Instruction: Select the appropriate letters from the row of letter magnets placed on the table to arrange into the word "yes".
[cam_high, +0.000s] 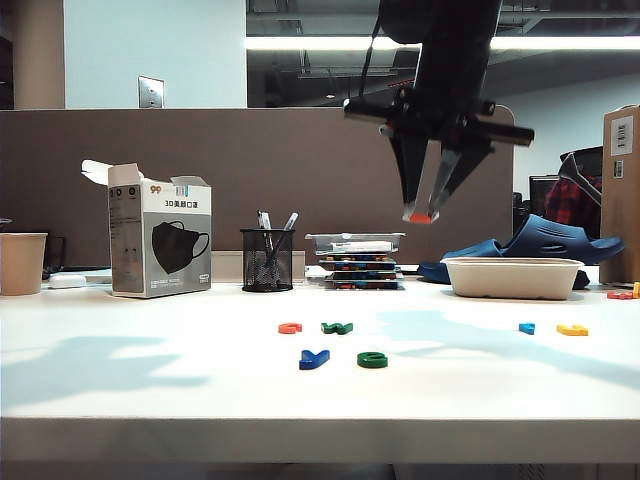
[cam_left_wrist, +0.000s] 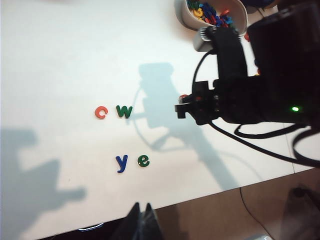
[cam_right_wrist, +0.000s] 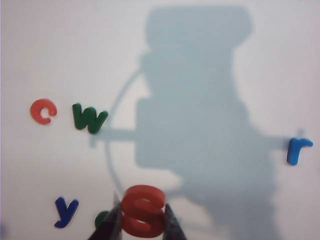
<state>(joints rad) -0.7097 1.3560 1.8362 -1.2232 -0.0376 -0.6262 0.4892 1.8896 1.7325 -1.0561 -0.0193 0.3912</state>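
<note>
High above the table (cam_high: 150, 390), my right gripper (cam_high: 423, 210) is shut on the red "s" (cam_high: 421, 216), which shows large between its fingers (cam_right_wrist: 112, 222) in the right wrist view as the red "s" (cam_right_wrist: 143, 210). On the white top the dark blue "y" (cam_high: 314, 358) and the green "e" (cam_high: 372, 360) lie side by side in front of the row; the "y" (cam_right_wrist: 65, 211) and a sliver of the "e" (cam_right_wrist: 102, 218) show beside the fingers. My left gripper (cam_left_wrist: 141, 209) hangs shut and empty off the table's front edge, clear of the "y" (cam_left_wrist: 121, 162) and "e" (cam_left_wrist: 143, 160).
Still in the row lie an orange-red "c" (cam_high: 290, 327), a dark green "w" (cam_high: 337, 327), a light blue letter (cam_high: 527, 328) and a yellow one (cam_high: 572, 330). At the back stand a mask box (cam_high: 160, 240), a mesh pen cup (cam_high: 267, 259), stacked trays (cam_high: 362, 262) and a beige bowl (cam_high: 512, 277).
</note>
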